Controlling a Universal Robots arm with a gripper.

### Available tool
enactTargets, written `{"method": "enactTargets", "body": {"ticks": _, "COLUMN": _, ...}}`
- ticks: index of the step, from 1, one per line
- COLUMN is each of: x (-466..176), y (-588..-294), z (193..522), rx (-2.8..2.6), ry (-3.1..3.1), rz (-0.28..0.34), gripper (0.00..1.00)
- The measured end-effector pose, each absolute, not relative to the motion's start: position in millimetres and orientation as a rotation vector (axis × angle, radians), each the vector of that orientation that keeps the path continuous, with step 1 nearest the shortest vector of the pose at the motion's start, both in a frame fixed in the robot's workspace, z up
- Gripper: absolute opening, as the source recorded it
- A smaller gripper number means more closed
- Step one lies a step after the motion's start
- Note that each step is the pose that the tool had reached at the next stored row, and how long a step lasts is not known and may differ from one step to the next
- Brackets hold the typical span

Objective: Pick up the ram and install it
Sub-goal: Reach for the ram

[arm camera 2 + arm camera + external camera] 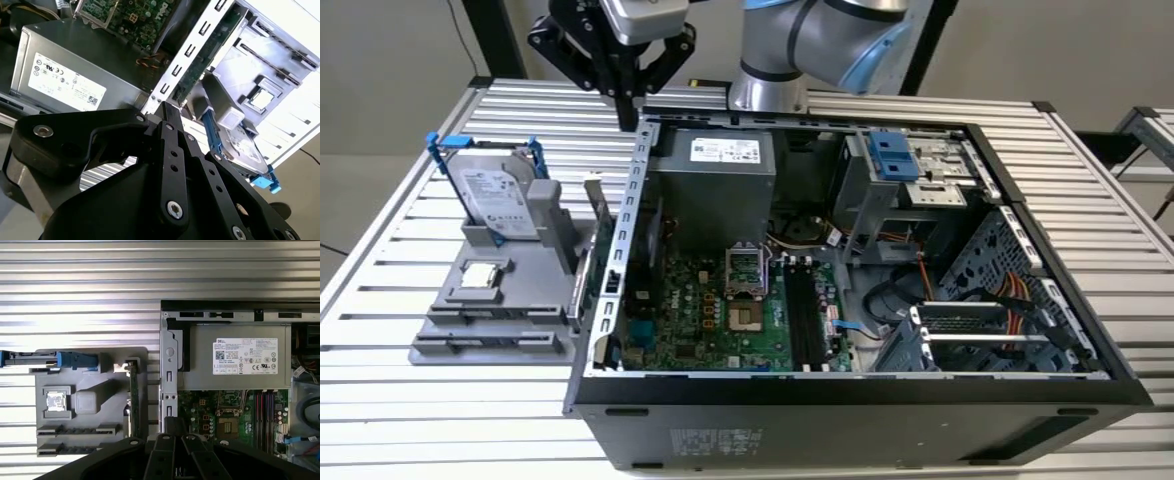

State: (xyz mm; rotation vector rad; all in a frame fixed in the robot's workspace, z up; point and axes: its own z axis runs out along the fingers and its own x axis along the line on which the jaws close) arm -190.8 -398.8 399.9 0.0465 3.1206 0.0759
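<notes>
The ram [602, 222] is a thin dark stick standing on edge in a long holder at the grey fixture's front. The first wrist view shows the ram [134, 400] edge-on, and the second wrist view shows the ram [200, 65] as a long dark strip. My gripper [630, 115] hangs above the case's back corner, farther back and higher than the ram, shut with nothing in it. Its black fingertips [164, 107] meet in a point. The motherboard's black slots [803, 320] lie inside the case.
On the fixture stand a silver hard drive [500, 190] in a blue frame and a small square CPU chip [480, 272]. The case [854, 400] holds a grey power supply [714, 190], a drive cage [907, 165] and cables. All rest on a ribbed metal table [400, 400].
</notes>
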Motion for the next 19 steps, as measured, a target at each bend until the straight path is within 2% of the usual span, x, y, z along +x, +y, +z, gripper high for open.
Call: {"method": "enactTargets", "body": {"ticks": 19, "x": -216, "y": -399, "z": 400, "rx": 0.003, "ry": 3.122, "rz": 0.076, "gripper": 0.00}}
